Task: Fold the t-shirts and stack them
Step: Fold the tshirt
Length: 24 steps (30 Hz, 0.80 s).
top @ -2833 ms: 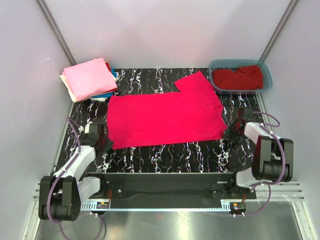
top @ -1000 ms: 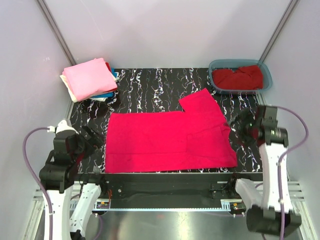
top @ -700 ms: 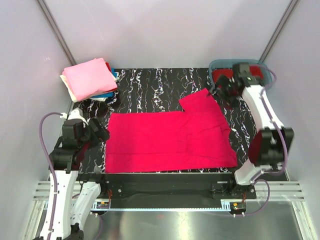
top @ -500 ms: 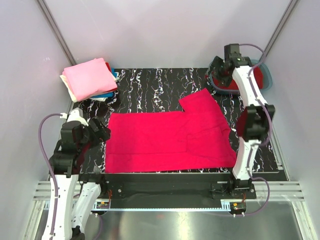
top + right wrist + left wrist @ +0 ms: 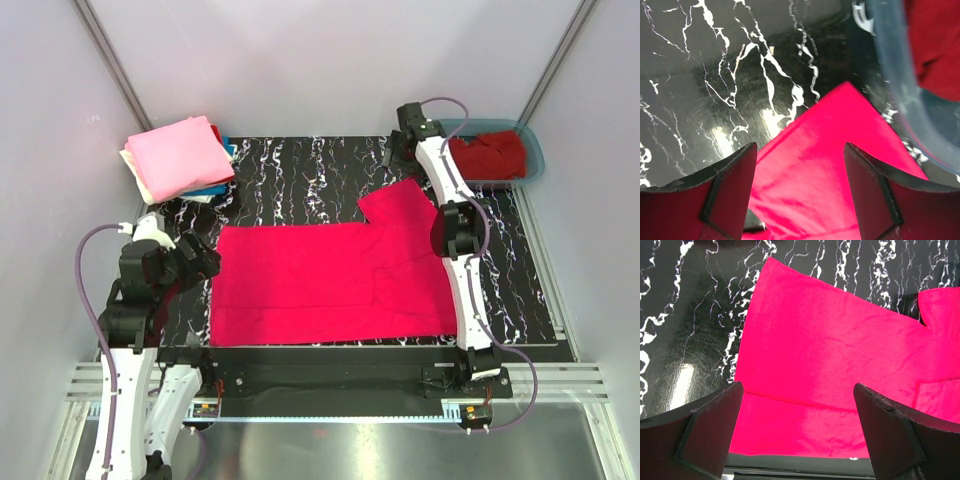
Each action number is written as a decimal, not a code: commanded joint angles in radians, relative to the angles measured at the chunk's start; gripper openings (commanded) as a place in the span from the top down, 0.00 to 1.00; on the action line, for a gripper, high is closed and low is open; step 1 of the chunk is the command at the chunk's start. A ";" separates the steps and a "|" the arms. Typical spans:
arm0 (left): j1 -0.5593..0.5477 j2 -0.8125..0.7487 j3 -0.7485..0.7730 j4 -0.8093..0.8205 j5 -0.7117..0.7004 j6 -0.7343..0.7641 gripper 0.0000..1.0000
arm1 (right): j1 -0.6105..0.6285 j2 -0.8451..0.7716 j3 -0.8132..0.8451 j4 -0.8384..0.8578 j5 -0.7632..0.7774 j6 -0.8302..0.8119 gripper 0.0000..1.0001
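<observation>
A bright pinkish-red t-shirt [image 5: 335,280] lies spread flat on the black marbled table [image 5: 300,165], one sleeve [image 5: 398,205] pointing to the back right. My left gripper [image 5: 203,264] hovers open at the shirt's left edge; in the left wrist view the left gripper [image 5: 797,390] has the red cloth [image 5: 840,350] below its jaws. My right gripper [image 5: 397,158] hangs open above the sleeve tip [image 5: 840,125], nothing between its fingers [image 5: 730,190]. A stack of folded t-shirts [image 5: 180,155], light pink on top, sits at the back left. A darker red t-shirt [image 5: 487,153] lies in the tub.
The teal plastic tub [image 5: 535,160] stands at the back right corner, and its rim [image 5: 895,100] is close to the right of my right gripper. White walls enclose the table. The right arm [image 5: 460,240] stretches over the shirt's right side.
The right arm has swung from the table's right side past the tub to above the sleeve tip, its jaws narrowing a little. The left gripper has let go of the shirt's front left corner and risen.
</observation>
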<state>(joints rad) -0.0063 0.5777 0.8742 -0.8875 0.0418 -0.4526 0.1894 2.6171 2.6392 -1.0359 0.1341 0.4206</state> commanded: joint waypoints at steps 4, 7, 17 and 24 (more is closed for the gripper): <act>0.005 -0.015 -0.001 0.053 0.013 0.015 0.01 | 0.024 0.086 0.050 0.036 0.101 -0.028 0.23; 0.005 -0.018 -0.001 0.051 0.013 0.014 0.01 | 0.030 0.096 0.004 0.053 0.131 -0.031 0.23; 0.005 -0.022 -0.007 0.058 0.020 0.012 0.01 | 0.030 0.141 -0.025 0.065 0.102 -0.039 0.56; 0.005 -0.015 -0.007 0.056 0.017 0.009 0.01 | 0.030 0.094 -0.093 0.066 0.076 -0.025 1.00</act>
<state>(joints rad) -0.0063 0.5636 0.8730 -0.8791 0.0456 -0.4526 0.2142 2.7167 2.6045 -0.9550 0.2436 0.3820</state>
